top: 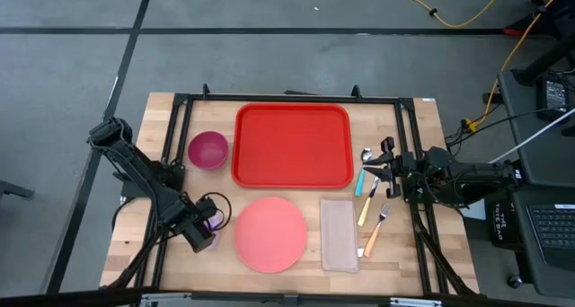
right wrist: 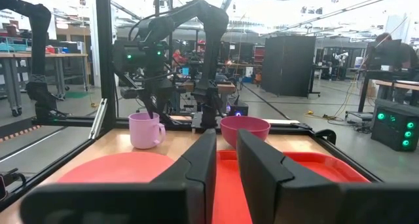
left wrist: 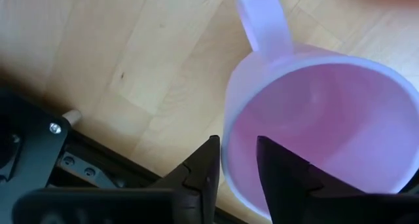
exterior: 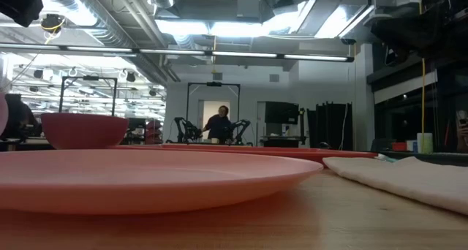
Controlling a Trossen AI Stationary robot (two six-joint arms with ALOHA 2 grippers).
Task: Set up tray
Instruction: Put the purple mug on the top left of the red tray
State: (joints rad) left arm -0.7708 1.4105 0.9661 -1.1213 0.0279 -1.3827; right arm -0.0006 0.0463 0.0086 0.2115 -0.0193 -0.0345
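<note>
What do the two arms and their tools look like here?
Both are dark, jointed arms with black cables along them. The left tool has two black, angular, wedge-shaped fingers; a silver screw shows on the black frame at the table's edge. The right tool has matching broad black fingers. No markings are visible.

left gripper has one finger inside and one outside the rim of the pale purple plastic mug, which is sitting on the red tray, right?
Not quite. The left gripper does straddle the rim of the pale purple plastic mug, one finger inside and one outside, but the mug stands on the bare wooden table, not on the large red rectangular plastic tray. The high view shows it near the table's front left corner, beside the round salmon-pink plate.
</note>
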